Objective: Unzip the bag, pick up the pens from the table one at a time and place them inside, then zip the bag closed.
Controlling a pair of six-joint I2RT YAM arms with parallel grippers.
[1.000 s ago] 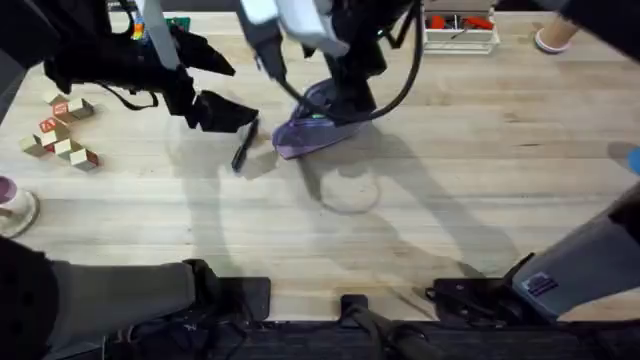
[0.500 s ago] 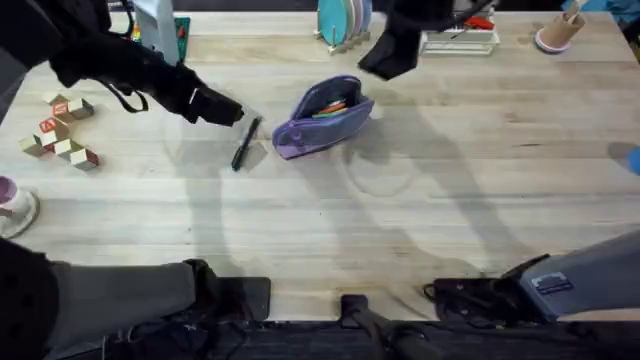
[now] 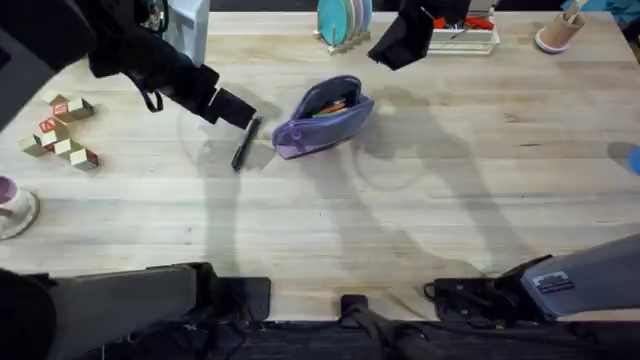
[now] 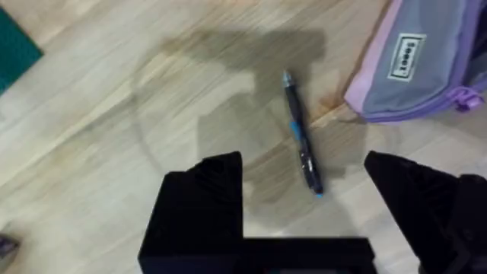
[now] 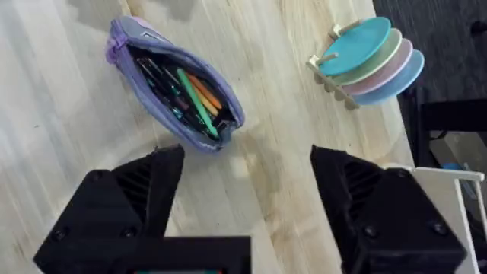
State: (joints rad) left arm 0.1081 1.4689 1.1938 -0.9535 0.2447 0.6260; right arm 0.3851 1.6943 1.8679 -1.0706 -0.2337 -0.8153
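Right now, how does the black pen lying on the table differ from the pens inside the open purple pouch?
The slim black pen lies alone, flat on the pale wood table, beside the soft lavender fabric pouch; the pens in the pouch are bundled together inside its open zipper. The lone pen is black with blue accents; the pouch ones include green and orange. All are slim stick shapes.

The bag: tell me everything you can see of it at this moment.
The bag is a soft lavender-purple fabric pouch with a grey side panel bearing a small label. It lies on the table, unzipped, its mouth gaping upward. Inside are several pens, among them green and orange ones. A purple zipper pull hangs at one end. No gripper touches it: the left gripper hovers open over a black pen beside it, and the right gripper is open, raised off to one side of it.
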